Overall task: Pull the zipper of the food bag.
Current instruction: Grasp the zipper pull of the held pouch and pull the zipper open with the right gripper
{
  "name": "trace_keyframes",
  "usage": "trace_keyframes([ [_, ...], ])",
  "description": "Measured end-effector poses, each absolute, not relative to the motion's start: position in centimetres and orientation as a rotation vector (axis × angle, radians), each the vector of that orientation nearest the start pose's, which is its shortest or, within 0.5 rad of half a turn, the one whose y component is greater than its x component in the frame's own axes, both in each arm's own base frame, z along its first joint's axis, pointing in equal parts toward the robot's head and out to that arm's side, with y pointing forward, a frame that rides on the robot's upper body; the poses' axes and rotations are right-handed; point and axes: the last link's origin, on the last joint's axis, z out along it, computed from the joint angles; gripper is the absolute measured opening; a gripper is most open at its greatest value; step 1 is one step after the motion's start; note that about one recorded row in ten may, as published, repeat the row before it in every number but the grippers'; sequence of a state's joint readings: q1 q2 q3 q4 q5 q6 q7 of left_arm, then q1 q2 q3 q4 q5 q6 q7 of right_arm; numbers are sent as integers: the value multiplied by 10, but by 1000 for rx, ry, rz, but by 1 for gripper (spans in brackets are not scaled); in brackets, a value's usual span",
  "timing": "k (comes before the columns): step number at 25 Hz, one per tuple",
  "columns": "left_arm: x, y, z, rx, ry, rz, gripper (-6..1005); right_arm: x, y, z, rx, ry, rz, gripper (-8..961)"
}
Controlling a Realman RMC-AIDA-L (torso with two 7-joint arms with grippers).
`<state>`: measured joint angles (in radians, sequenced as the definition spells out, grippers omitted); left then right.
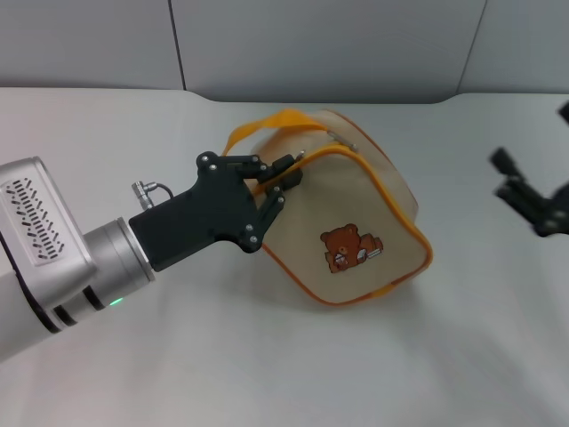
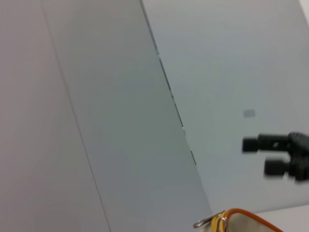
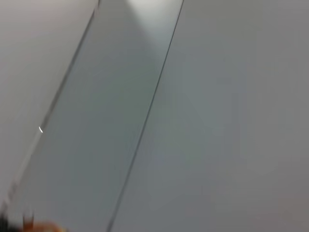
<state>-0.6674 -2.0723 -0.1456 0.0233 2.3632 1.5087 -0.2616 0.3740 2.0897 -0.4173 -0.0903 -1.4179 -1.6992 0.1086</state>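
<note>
The food bag, beige canvas with orange piping and a brown bear picture, lies tilted on the white table. Its orange strap handle arches over the far left corner. My left gripper reaches in from the left and is shut on the bag's orange-trimmed upper left edge, where the zipper runs. In the left wrist view a small silver metal tab shows beside the orange trim. My right gripper hovers open and empty at the far right, apart from the bag; it also shows in the left wrist view.
The white table stretches to the front and left of the bag. A grey panelled wall stands behind it. The right wrist view shows wall panels and a small orange edge of the bag at the bottom left.
</note>
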Motion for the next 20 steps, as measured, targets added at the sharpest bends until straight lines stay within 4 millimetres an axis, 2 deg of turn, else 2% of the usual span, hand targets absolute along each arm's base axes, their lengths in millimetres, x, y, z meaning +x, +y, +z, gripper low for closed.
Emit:
trace_keyframes([
  [2, -225, 327, -58, -2334, 202, -937, 95, 287, 275, -22, -1821, -114, 800, 837],
  [7, -223, 329, -56, -2334, 236, -940, 90, 272, 275, -41, -1770, -277, 663, 838],
  [14, -220, 331, -55, -2333, 255, -941, 67, 268, 280, -41, -1702, -330, 576, 838],
  [20, -219, 332, -56, -2332, 264, -938, 63, 261, 288, -58, -1790, -363, 551, 837],
])
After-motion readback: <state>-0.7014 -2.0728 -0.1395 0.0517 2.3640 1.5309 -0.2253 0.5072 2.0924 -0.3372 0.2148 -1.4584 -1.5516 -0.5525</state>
